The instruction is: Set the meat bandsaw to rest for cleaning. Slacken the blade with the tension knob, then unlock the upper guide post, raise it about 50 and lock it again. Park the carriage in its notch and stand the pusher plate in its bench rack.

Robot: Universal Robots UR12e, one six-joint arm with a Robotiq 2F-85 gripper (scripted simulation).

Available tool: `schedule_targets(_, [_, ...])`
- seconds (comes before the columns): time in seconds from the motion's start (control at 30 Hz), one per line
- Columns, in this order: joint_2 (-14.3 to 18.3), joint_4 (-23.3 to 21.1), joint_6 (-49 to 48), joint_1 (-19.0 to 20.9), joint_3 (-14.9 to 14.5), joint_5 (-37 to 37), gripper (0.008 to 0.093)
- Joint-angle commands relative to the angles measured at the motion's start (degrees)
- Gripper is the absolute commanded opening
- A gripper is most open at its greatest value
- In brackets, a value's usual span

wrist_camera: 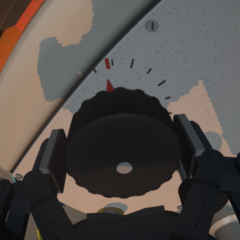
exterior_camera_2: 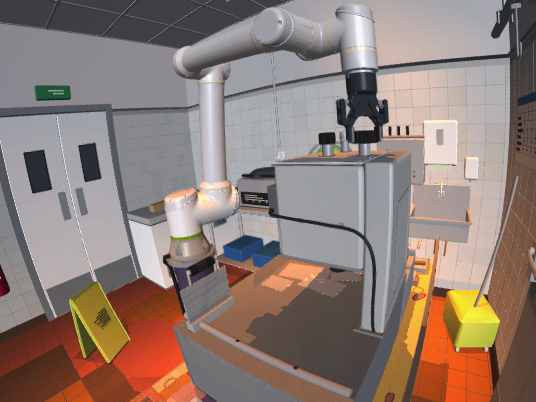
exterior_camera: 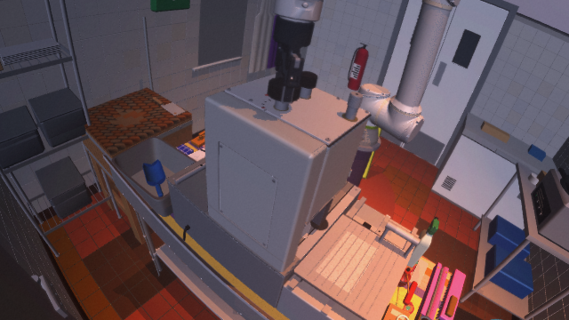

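The upper guide post under the saw head (exterior_camera: 271, 178) is hidden by the grey housing. The black ribbed tension knob (wrist_camera: 122, 147) stands on a short stem on top of the head; its red pointer (wrist_camera: 109, 85) lines up with the red tick of the dial. My gripper (wrist_camera: 122, 147) (exterior_camera_2: 364, 122) (exterior_camera: 284, 89) hangs straight over the knob, open, with its fingers on either side of it and holding nothing. A second black knob (exterior_camera_2: 327, 138) stands further back on the head. The ribbed carriage (exterior_camera: 351, 260) lies on the table, and the pusher plate (exterior_camera_2: 206, 295) stands at the table's corner.
A steel sink (exterior_camera: 149, 173) with a blue scoop (exterior_camera: 154, 176) adjoins the saw. A pink rack (exterior_camera: 442, 291) and bottles stand beside the carriage. The arm's base (exterior_camera_2: 195, 220) stands behind the table. A yellow bucket (exterior_camera_2: 470, 320) and a yellow floor sign (exterior_camera_2: 97, 320) stand on the red tile floor.
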Motion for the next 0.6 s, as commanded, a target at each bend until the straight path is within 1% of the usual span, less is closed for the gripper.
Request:
schedule_targets(0.0, [-0.06,0.09,0.00,0.00,-0.18,0.00,0.0813])
schedule_targets(0.57, [-0.43,3.95,0.00,0.00,-3.66,0.00,0.0813])
